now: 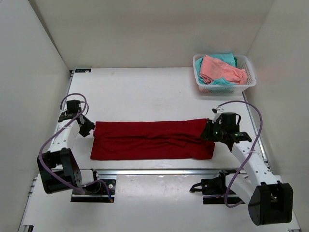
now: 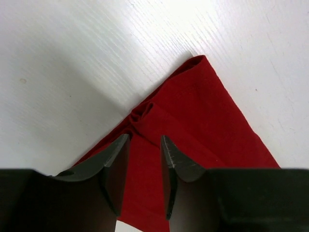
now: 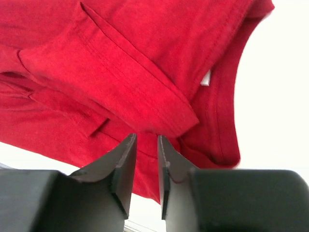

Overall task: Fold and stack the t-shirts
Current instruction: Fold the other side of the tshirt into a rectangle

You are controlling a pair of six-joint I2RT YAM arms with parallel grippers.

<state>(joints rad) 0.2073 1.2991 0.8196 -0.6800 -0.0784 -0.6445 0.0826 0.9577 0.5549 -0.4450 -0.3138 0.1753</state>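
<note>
The dark red t-shirt (image 1: 149,140) lies on the table as a long folded band, left to right. My left gripper (image 1: 91,126) is at its far left corner. In the left wrist view the left gripper (image 2: 145,137) has its jaws a little apart over flat red cloth (image 2: 203,111), with a small pucker just past the tips. My right gripper (image 1: 206,130) is at the far right corner, by the collar. In the right wrist view the right gripper (image 3: 146,136) has its jaws narrowly apart over the red cloth (image 3: 120,63). The salmon pink t-shirt (image 1: 219,70) and the teal t-shirt (image 1: 226,58) lie crumpled in the basket.
A white mesh basket (image 1: 227,88) stands at the back right corner of the table. White walls close in the left, back and right sides. A metal rail (image 1: 159,171) runs along the near edge, just in front of the shirt.
</note>
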